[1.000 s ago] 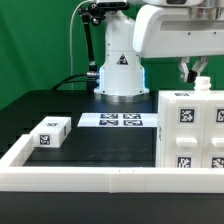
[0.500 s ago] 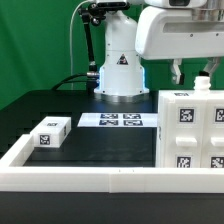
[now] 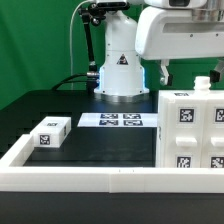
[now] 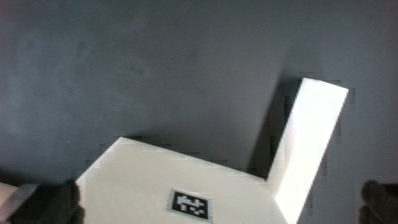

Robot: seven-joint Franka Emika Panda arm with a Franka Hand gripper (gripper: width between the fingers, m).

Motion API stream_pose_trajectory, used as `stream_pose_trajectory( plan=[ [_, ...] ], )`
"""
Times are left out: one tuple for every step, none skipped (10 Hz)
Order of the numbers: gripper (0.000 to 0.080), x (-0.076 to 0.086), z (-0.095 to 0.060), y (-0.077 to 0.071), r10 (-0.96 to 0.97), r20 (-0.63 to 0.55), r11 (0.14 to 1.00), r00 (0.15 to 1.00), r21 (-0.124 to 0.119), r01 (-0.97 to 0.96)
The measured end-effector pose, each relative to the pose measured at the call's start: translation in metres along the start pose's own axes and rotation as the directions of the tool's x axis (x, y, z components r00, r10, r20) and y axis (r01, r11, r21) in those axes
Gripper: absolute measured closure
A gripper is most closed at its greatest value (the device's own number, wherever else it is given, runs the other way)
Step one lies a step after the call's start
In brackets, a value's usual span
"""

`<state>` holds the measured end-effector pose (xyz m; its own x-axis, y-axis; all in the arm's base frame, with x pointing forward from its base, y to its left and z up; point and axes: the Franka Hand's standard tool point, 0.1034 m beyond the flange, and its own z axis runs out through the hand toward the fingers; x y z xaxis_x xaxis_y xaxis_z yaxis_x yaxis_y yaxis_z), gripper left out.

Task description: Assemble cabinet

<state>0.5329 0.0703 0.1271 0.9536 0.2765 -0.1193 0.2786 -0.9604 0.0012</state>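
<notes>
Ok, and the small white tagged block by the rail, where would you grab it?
Probably from straight above, pinching the small white tagged block across two opposite side walls. It lies flat and low on the table, with its top free and its sides upright and parallel.

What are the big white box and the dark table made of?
The cabinet looks like matte white plastic: smooth, uniform faces with soft edges; its tags seem printed stickers. The table looks covered in dull black sheet or cloth, with no glare; which one, I cannot tell.
</notes>
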Motion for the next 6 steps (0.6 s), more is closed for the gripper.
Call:
stream_pose_trajectory(
  plan=[
    [0.0001, -0.014, 0.006, 0.009, 0.000, -0.024, 1.000, 1.000, -0.022, 0.000],
    [0.0002, -0.029, 0.013, 0.026, -0.003, -0.044, 1.000, 0.999, -0.024, 0.002],
    [0.0002, -0.041, 0.017, 0.050, -0.024, -0.039, 0.999, 0.999, -0.028, 0.023],
    [0.0002, -0.047, 0.020, 0.069, -0.051, -0.039, 0.998, 0.998, -0.033, 0.050],
    [0.0002, -0.052, 0.021, 0.085, -0.069, -0.035, 0.997, 0.997, -0.034, 0.068],
    [0.0002, -0.057, 0.021, 0.098, -0.072, -0.033, 0.997, 0.997, -0.036, 0.071]
  ],
)
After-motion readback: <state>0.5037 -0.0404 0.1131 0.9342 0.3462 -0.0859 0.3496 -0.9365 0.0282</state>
